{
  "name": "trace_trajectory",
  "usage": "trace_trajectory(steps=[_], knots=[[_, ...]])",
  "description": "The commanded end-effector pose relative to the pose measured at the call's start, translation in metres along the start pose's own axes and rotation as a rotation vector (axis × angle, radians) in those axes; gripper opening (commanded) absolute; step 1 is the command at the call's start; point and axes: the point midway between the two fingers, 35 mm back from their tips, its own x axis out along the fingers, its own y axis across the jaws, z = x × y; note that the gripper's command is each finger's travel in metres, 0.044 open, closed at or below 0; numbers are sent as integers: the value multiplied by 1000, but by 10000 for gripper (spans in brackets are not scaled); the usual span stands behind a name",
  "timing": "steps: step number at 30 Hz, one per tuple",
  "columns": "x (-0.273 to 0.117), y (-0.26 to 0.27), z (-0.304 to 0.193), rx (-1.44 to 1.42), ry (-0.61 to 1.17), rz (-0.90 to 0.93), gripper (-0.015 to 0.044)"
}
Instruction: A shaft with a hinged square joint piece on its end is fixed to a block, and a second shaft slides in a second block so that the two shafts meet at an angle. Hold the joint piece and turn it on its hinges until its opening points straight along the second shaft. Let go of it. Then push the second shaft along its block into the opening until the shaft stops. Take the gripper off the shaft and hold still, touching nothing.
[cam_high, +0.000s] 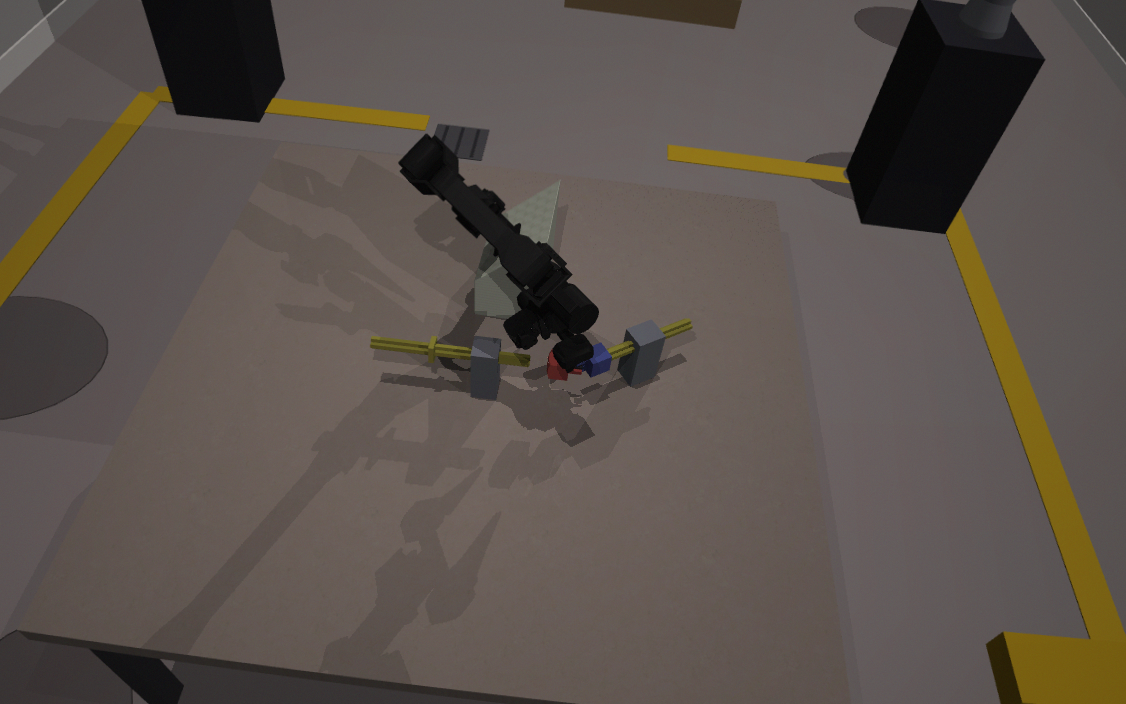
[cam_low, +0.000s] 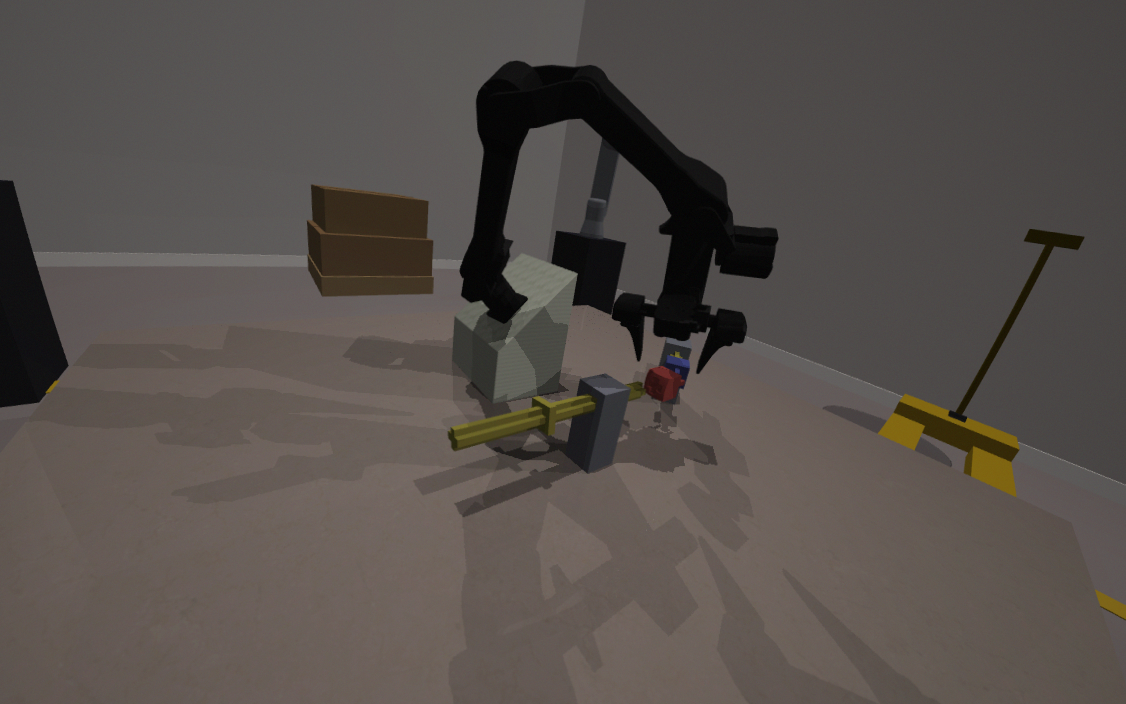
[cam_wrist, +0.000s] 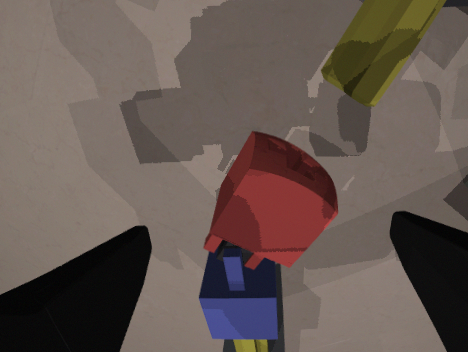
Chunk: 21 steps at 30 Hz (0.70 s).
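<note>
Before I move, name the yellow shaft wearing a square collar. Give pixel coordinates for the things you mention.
The grooved yellow shaft (cam_high: 455, 352) (cam_low: 498, 425) (cam_wrist: 385, 45) stopping short of the red joint piece (cam_high: 553, 368) (cam_low: 661, 384) (cam_wrist: 280, 210); the other (cam_high: 676, 327) (cam_low: 677, 355) (cam_wrist: 245, 346) joins its blue base (cam_high: 598, 360) (cam_low: 679, 362) (cam_wrist: 245, 318).

I see the red joint piece (cam_high: 558, 366) (cam_low: 661, 384) (cam_wrist: 275, 212) hinged to a blue block (cam_high: 598, 360) (cam_low: 678, 365) (cam_wrist: 239, 318) on the fixed yellow shaft (cam_high: 678, 327) (cam_wrist: 251, 345). From here, my sliding yellow shaft (cam_high: 398, 344) (cam_low: 498, 424) (cam_wrist: 377, 55) sits apart from it, through its grey block (cam_high: 484, 369) (cam_low: 597, 423).
</note>
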Motion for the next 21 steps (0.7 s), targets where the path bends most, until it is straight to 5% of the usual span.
trace_trajectory(steps=[1,21], knots=[[-13,3,-2,-147,-22,-9,440],[-76,4,-14,-822,-85,-98,440]])
